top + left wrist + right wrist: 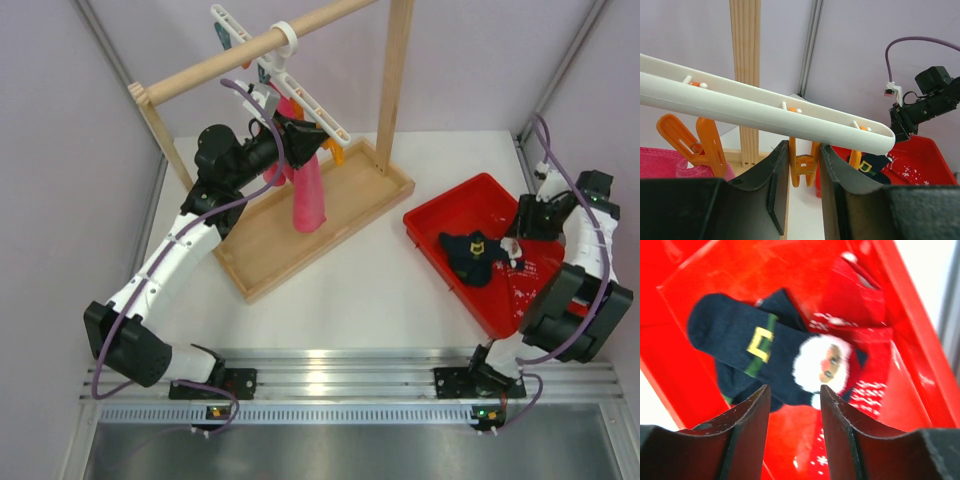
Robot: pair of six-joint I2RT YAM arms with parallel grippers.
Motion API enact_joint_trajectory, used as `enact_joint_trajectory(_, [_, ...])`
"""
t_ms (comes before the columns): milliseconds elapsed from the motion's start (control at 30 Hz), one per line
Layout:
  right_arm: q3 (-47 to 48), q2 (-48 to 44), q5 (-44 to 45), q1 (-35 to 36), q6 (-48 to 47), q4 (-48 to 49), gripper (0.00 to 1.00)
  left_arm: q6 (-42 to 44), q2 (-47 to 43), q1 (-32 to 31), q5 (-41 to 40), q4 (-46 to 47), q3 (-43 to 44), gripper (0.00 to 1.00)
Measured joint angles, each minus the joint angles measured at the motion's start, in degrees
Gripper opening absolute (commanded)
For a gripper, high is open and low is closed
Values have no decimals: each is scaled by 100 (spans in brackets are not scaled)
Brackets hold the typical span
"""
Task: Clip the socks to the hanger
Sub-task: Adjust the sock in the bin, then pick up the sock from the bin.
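Note:
The white bar hanger (312, 108) hangs by its ring hook from the wooden rail, with orange clips under it. My left gripper (316, 136) is up at the hanger. In the left wrist view my left gripper (804, 150) is closed on an orange clip (802, 167) just under the bar (765, 112). The dark navy socks (470, 256), with a yellow buckle and a Santa face, lie in the red tray (440, 212). My right gripper (795, 395) is open and empty just above the socks (750, 352).
A long pink cloth (308, 195) hangs from the hanger above the wooden base tray (300, 245). The wooden rail (200, 70) and its posts stand around my left arm. Another orange clip (695, 142) hangs to the left. Red fabric with white marks (865, 320) lies beside the socks.

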Motion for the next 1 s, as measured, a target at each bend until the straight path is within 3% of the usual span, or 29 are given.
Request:
enact_joint_trajectory(300, [-24,-435,164,979,492,240,45,0,0,0,0,-2,0,0])
enact_joint_trajectory(567, [-1222,-1012,1281,74,1757,984,36,-2,0,0,7,0,-2,0])
enact_joint_trajectory(667, [-1731,-1445,1740,-109,2271,1322,43,-2,-2,0,17,0,-2,0])
enact_joint_trajectory(767, [-2090,-1683,1945,-234,2645,1797,42,-2,-2,0,20,0,-2,0])
enact_joint_trajectory(1000, [-2688,-1381,1659,-901,3237,2802,45,-2,0,0,20,-9,4,0])
